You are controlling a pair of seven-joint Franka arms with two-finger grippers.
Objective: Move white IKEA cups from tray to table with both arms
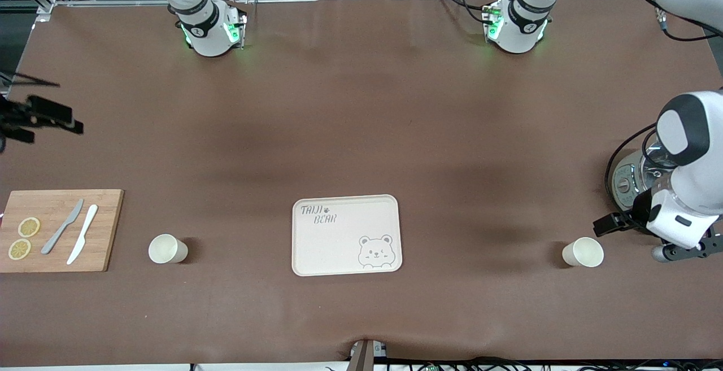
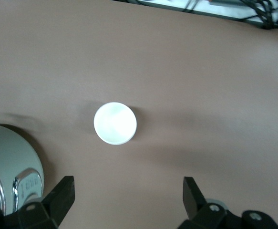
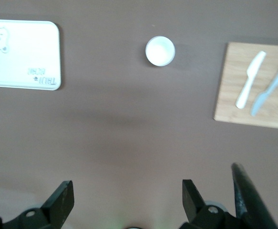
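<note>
Two white IKEA cups stand upright on the brown table. One cup point(image 1: 168, 249) is toward the right arm's end, between the cutting board and the bear tray point(image 1: 316, 258). The other cup point(image 1: 583, 252) is toward the left arm's end. My left gripper point(image 1: 683, 251) hangs open and empty above the table beside that cup, which shows ahead of its fingers in the left wrist view point(image 2: 115, 123). My right gripper point(image 1: 42, 117) is open and empty, high over the table's right-arm end. Its wrist view shows the first cup point(image 3: 160, 50) and the tray point(image 3: 22, 71).
A wooden cutting board point(image 1: 104, 230) with two knives and lemon slices lies at the right arm's end; it also shows in the right wrist view point(image 3: 229, 95). A silver appliance point(image 1: 630, 179) stands by the left gripper and shows in the left wrist view point(image 2: 10, 162).
</note>
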